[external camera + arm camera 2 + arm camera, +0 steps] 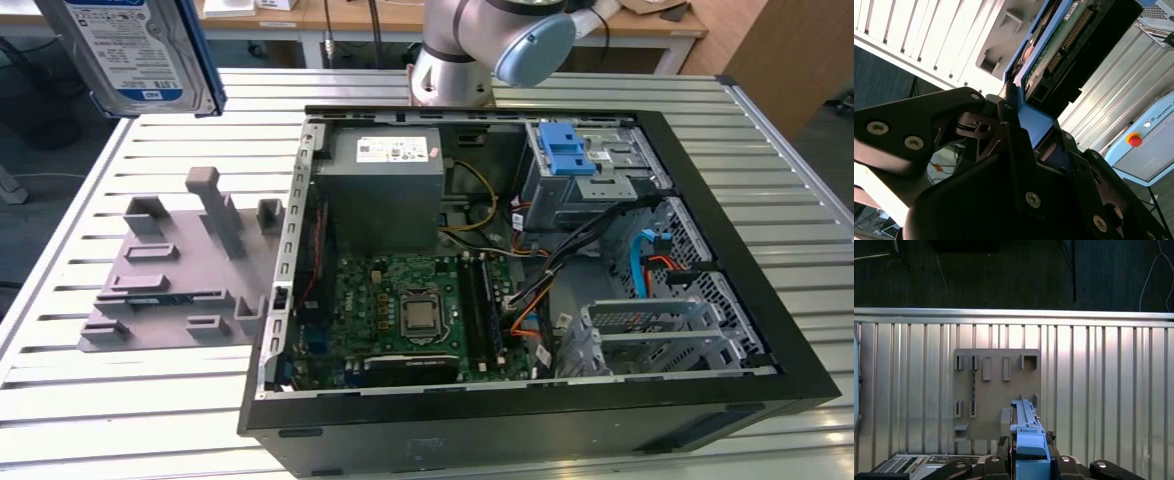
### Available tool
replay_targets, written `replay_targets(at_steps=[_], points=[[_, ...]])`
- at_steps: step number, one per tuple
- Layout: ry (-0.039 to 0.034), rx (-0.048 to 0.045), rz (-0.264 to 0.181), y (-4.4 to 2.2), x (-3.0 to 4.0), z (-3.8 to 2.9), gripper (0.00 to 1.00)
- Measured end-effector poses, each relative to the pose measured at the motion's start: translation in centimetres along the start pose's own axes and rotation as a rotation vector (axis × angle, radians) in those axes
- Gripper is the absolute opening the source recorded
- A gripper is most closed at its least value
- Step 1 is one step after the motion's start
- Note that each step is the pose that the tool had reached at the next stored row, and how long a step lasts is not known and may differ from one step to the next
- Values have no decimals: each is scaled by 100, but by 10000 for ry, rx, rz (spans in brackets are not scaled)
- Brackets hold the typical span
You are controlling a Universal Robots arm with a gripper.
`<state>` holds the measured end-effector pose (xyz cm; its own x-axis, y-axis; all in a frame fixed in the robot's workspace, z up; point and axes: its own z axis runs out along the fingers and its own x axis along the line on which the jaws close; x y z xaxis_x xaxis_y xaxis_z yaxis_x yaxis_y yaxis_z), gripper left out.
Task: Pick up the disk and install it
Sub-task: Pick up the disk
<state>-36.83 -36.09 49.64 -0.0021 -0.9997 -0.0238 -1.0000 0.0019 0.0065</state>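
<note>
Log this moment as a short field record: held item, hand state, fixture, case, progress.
held item: disk, in the air over the table, at the exterior view's left
hand: hand shut on the disk's blue bracket
fixture: grey fixture on the table, beside the computer case
case: open, drive cage with blue latch inside
progress: disk picked up, not yet in the case

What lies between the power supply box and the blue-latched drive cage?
Loose yellow and black wires run through that gap, seen in the exterior view.
</note>
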Motion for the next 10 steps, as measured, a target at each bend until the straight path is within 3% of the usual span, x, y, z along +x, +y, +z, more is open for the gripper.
replay_targets(at_steps=[10], points=[[0,0,1,-57,0,-1,36]])
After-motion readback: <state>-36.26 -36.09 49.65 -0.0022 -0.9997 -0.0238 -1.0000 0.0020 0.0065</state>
